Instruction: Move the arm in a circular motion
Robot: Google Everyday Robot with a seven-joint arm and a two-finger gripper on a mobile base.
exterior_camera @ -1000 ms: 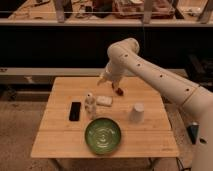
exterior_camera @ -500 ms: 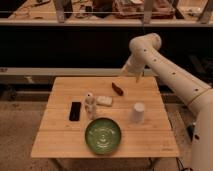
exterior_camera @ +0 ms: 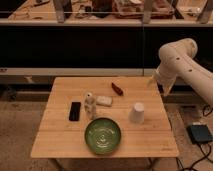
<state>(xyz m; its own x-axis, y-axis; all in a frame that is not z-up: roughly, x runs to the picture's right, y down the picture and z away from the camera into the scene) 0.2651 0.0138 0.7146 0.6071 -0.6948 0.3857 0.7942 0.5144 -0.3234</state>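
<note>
Off the table's (exterior_camera: 60, 135) far right corner, gripper (exterior_camera: 159, 83) hanging in the air with nothing in it, clear of everything on the wood. The prongs are partly spread. Behind it, the arm (exterior_camera: 186, 67): thick cream tube climbing to a fat rounded elbow near the top right, then sloping down and out of the right edge. All of it right of the table, in front of the dark shelving.

Containers next. Green bowl (exterior_camera: 102, 135) sitting near the front edge, looks empty, just rings on the inside. White cup (exterior_camera: 137, 112) standing upside down to the right of it, so contents hidden. Closest thing to the gripper on that side, but well apart.

Other bits: small bottle (exterior_camera: 90, 105) upright mid-table, pale block (exterior_camera: 104, 100) just beside it, black phone (exterior_camera: 75, 111) flat on the left, dark red thing (exterior_camera: 117, 89) lying toward the back. Dark box (exterior_camera: 200, 134) with a cable on the floor at the right.
</note>
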